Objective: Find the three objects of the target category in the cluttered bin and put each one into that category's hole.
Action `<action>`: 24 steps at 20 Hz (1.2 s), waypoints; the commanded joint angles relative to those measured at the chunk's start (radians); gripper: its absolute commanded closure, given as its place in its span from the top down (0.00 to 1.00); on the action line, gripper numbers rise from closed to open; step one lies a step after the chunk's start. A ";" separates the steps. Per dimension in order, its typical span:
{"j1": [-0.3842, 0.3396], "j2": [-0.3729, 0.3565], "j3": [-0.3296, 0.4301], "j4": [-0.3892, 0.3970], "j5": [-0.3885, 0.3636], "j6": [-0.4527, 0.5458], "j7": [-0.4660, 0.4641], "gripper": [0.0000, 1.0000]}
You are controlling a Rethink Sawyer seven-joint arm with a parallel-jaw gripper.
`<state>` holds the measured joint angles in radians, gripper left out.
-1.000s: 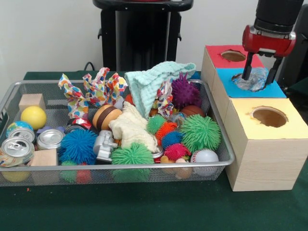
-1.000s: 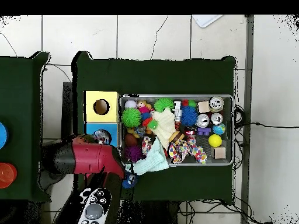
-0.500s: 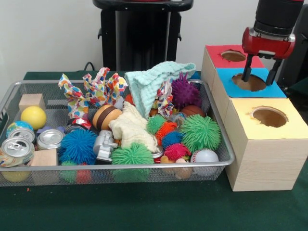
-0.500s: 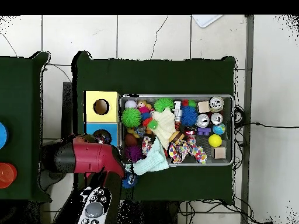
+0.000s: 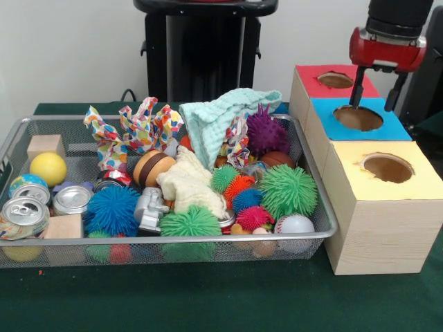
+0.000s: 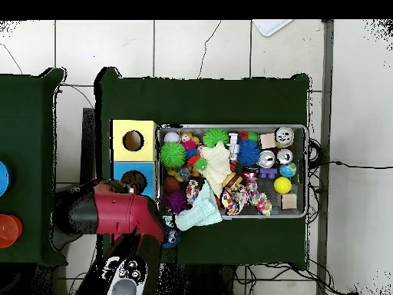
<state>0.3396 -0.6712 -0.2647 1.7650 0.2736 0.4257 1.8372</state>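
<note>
My gripper [image 5: 373,104] hangs open and empty just above the hole in the blue-topped box [image 5: 358,117]; the hole looks dark inside. In the overhead view the red arm [image 6: 123,213] covers the gripper beside the blue box [image 6: 132,180]. The wire mesh bin [image 5: 327,211] holds a heap: spiky rubber balls in green [image 5: 287,190], blue [image 5: 113,209] and purple [image 5: 266,131], three silver cans [image 5: 71,199], a yellow ball [image 5: 48,168], a baseball [image 5: 294,225], wooden blocks [image 5: 45,145], a cream cloth [image 5: 187,183] and a mint cloth [image 5: 221,114].
A red-topped box with a hole [image 5: 335,79] stands behind the blue one, and a yellow-topped box with a hole [image 5: 387,168] stands in front of it. All three sit right of the bin. Crumpled patterned wrapping lies inside the bin, near its back.
A crumpled clear object that sat between the fingers at the blue hole has gone out of sight. The gripper has risen, open, above the hole.
</note>
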 commanded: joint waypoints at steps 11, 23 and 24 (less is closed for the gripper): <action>-0.524 -0.213 0.254 0.418 -0.243 -0.102 -0.278 1.00; -0.964 0.047 0.514 0.244 -0.760 -0.206 -0.268 1.00; -0.974 0.058 0.531 0.229 -0.779 -0.194 -0.258 1.00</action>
<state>-0.6263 -0.6878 0.0816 2.0429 -0.4104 0.2056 1.8265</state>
